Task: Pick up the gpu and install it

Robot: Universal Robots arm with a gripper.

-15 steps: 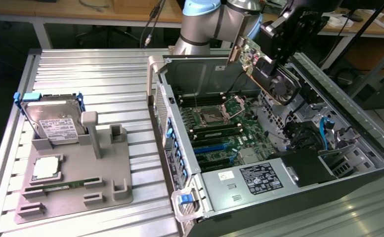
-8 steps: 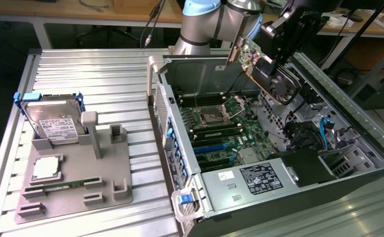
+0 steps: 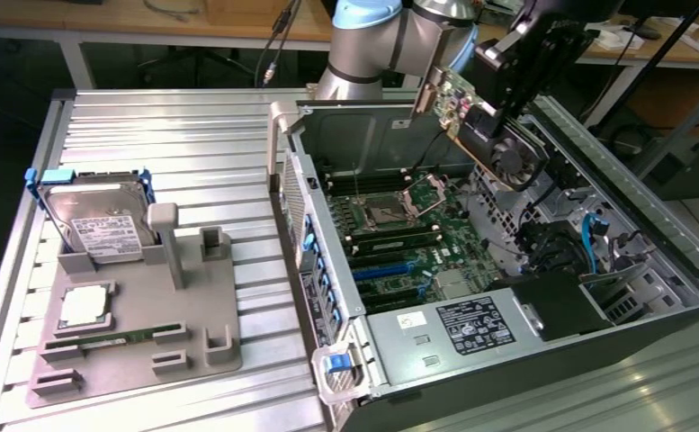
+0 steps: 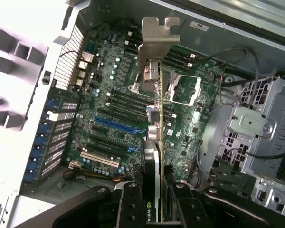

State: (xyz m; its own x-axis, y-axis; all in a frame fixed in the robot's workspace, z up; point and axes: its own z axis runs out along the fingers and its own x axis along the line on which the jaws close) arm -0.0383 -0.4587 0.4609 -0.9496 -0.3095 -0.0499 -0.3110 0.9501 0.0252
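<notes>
At the exterior view's left, a grey holder (image 3: 145, 333) carries a hard drive (image 3: 97, 211) standing in blue rails, a processor chip (image 3: 85, 306) and a green memory stick (image 3: 109, 339). These lie well apart from the work.

Toward the middle stands the open computer case (image 3: 325, 225), with its motherboard (image 3: 403, 234) facing up. The blue expansion slot (image 4: 116, 126) lies bare on the near half of the board.

Toward the exterior view's right, the gripper (image 3: 507, 99) is clamped on the gpu (image 3: 475, 117). The card hangs tilted in the air above the far right part of the case and touches nothing. In the wrist view, the gripper (image 4: 154, 199) pinches the thin card across its faces at the fan end. The silver bracket (image 4: 156, 38) sticks out at the other end.

The card looks light and stiff, but also thin and fragile. The fan, the small parts and the contact edge should not be squeezed, so a hold on the board's flat margins seems soundest. With such a narrow hold it could twist if it is knocked.

The case is open above, which gives free room from that side. Inside, space is tighter. The case walls stand all round, loose cables run near the processor socket (image 4: 185, 90), and the drive cage (image 4: 261, 128) crowds the right. The bracket's edge is the part most likely to catch a wall.
</notes>
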